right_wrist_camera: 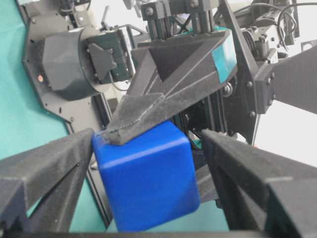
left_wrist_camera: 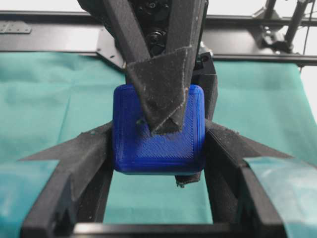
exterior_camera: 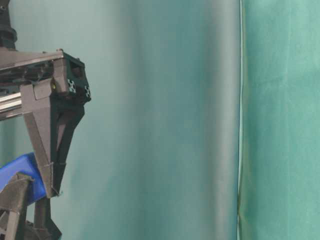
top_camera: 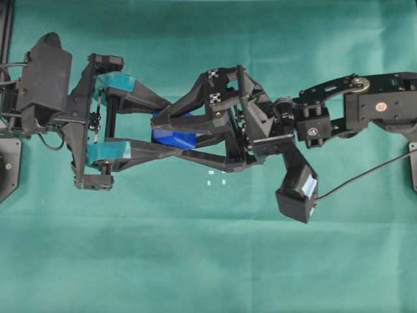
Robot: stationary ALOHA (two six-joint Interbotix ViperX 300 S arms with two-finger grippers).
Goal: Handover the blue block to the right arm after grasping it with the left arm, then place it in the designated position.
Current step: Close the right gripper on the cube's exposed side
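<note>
Clearly the blue block (top_camera: 174, 137) is a stiff little cube, probably light plastic, with smooth faces and rounded edges that could slip if pinched near a corner; the safest hold looks like flat on two opposite faces, square to them. It is bright blue with fine ridged lines across one face and a faint dark mark beside the fingertip that crosses it in the left wrist view.

It hangs in the air above the green cloth of the desk (top_camera: 208, 261), near the middle of the overhead view, with the four small white marks (top_camera: 217, 177) of the target spot lying just below it in that view.

The left gripper (left_wrist_camera: 158, 148), the one with teal tape, is clamped on the block's two sides, jaws partly closed around it. The right gripper (right_wrist_camera: 148, 173) stands wide apart with one finger on each side of the block, gaps visible, so it does not seem to grip it yet.
</note>
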